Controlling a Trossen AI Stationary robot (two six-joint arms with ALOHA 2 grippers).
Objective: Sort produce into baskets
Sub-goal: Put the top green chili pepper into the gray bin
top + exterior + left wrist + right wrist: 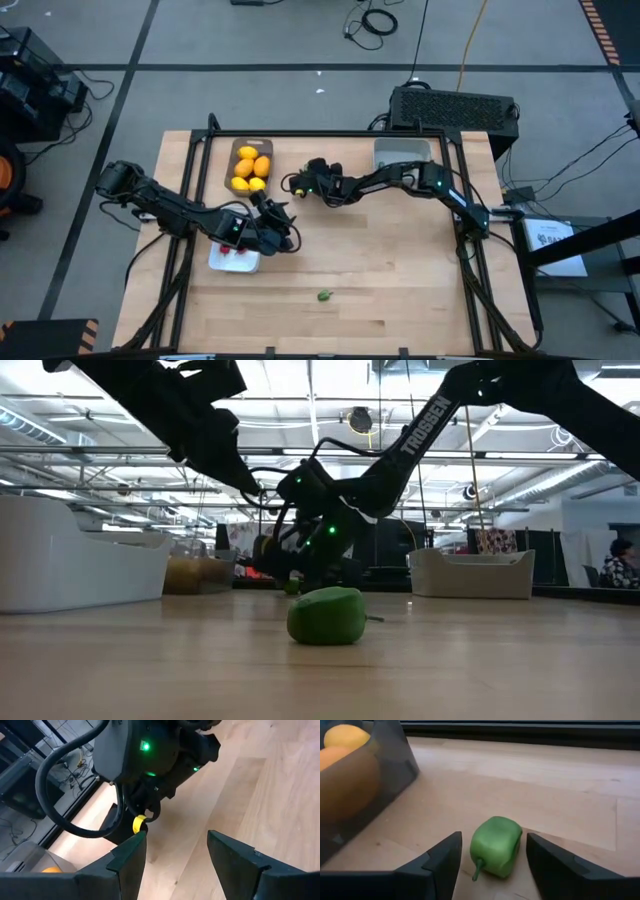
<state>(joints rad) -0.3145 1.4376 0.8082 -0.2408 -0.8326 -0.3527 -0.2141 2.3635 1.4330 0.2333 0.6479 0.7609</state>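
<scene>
My right end effector (490, 862) straddles a green piece (496, 846), fingers open, not yet touching, lined up to pinch it.

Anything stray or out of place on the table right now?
Two green pieces lie loose on the wood, outside any basket: one alone near the front edge, another between the right gripper's open fingers beside the lemon tray. Nothing looks spilled or damaged.

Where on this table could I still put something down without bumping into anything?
The near strip of the table is mostly bare, apart from one green piece. The stretch between that piece and the pale grey bin is also free. It is crowded at the middle left, around the lemon tray, the white tray and both arms.
</scene>
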